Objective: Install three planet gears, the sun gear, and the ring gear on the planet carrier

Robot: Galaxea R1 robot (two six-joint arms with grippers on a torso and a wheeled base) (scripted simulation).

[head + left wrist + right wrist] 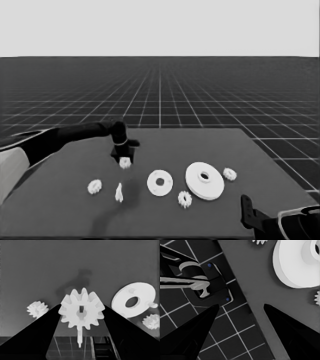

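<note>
White parts lie scattered over the dark table [75, 210], and I place them all by the smaller round part [160, 183], the planet carrier, which lies flat near the table's middle with nothing on it yet. The larger round part [205, 180], the ring gear, sits just beside it on the right, apparently not touching, and it too carries nothing.

The left gripper [124, 159] hangs behind and to the left of the smaller round part, over a planet gear [125, 163]. In the left wrist view that gear [81, 309] fills the gap between the two black fingers [42, 327], which stand part open with their inner edges meeting its teeth. It looks gripped, though whether it is clear of the table I cannot tell from these views.

A second gear [184, 199] lies in front of the smaller round part, a third [94, 187] far off to its left, and a fourth [229, 174] beyond the larger round part. A thin white piece [119, 192] lies to the left of the smaller round part, between it and the far-left gear.

The right gripper [241, 312] waits off the table's near right corner, its fingers spread wide and holding nothing.

The main risk from here, I judge, is the grip: fingers bearing only on tooth tips could let the gear twist or slip while it is carried, and a tilted gear would jam or miss its seat on the smaller round part and might nudge that part along the table.
</note>
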